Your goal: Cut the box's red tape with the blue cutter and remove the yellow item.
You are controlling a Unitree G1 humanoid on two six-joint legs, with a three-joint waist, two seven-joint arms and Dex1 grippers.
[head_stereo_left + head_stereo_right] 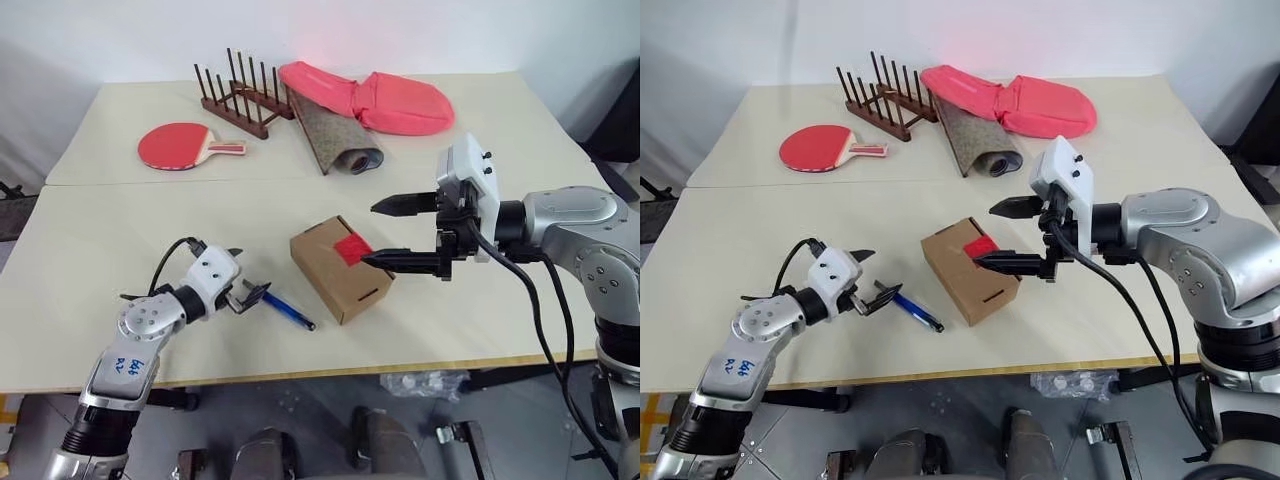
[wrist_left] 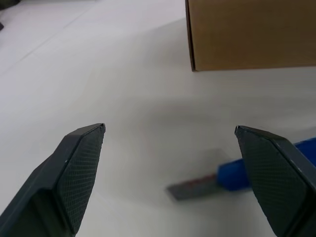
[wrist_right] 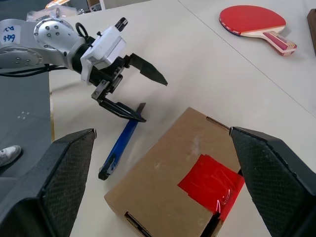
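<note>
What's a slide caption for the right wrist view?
Open right gripper above the red tape on the box, open left gripper at the blue cutter.

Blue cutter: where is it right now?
The blue cutter lies flat on the table, between the open left gripper and the box, its blade end at the gripper's fingertips, not yet held.

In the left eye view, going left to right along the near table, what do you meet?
Left gripper, open → blue cutter → box with its red tape → right gripper, open over the box's right end.
</note>
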